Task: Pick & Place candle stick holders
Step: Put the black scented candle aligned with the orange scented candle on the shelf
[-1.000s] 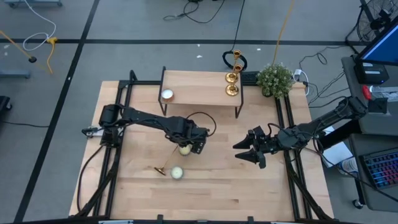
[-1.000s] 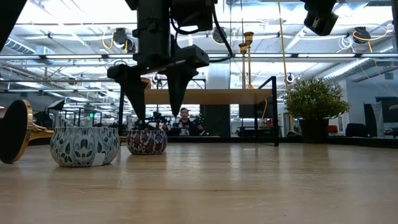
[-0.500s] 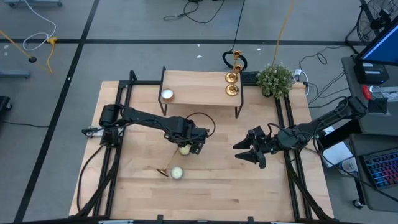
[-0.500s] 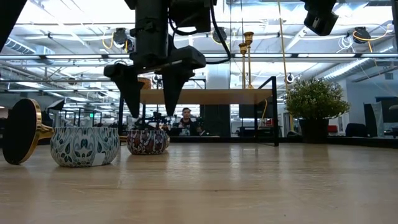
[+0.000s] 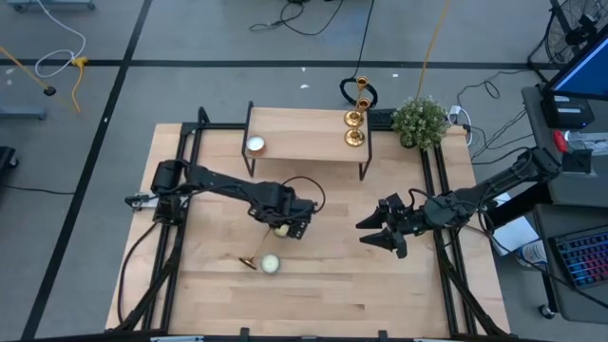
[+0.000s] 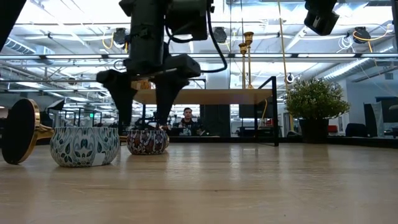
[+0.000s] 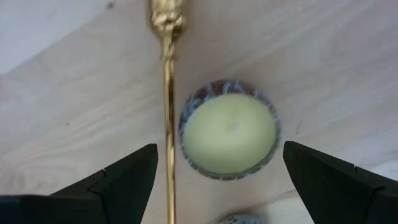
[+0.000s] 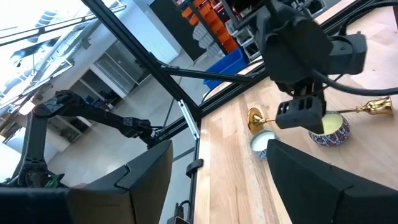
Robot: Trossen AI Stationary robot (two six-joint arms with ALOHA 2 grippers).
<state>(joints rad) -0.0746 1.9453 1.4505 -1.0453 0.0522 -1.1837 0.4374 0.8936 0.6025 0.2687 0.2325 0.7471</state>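
One gold candle stick holder [image 7: 168, 124] lies on its side on the table, its round base [image 6: 22, 130] toward the near left. Its stem runs right beside a patterned candle tin [image 7: 229, 134]. My left gripper [image 7: 221, 180] hangs open above both and points down, one finger on either side of the stem and tin, touching neither. In the low view the left gripper [image 6: 144, 112] has its tips just above the tin [image 6: 147, 141]. Two more gold holders [image 5: 354, 128] stand upright on the shelf's right end. My right gripper [image 5: 370, 233] waits open in the air, right of centre.
A second candle tin [image 5: 270, 264] sits beside the lying holder's base. A pale candle [image 5: 256, 145] rests on the left of the raised wooden shelf [image 5: 304, 142]. A potted plant [image 5: 420, 122] stands at the far right corner. Black frame rails [image 5: 180, 190] run along both table sides.
My left gripper has sunk a little toward the candle tin and drifted slightly toward the table's near left, still open. The right arm has kept still.
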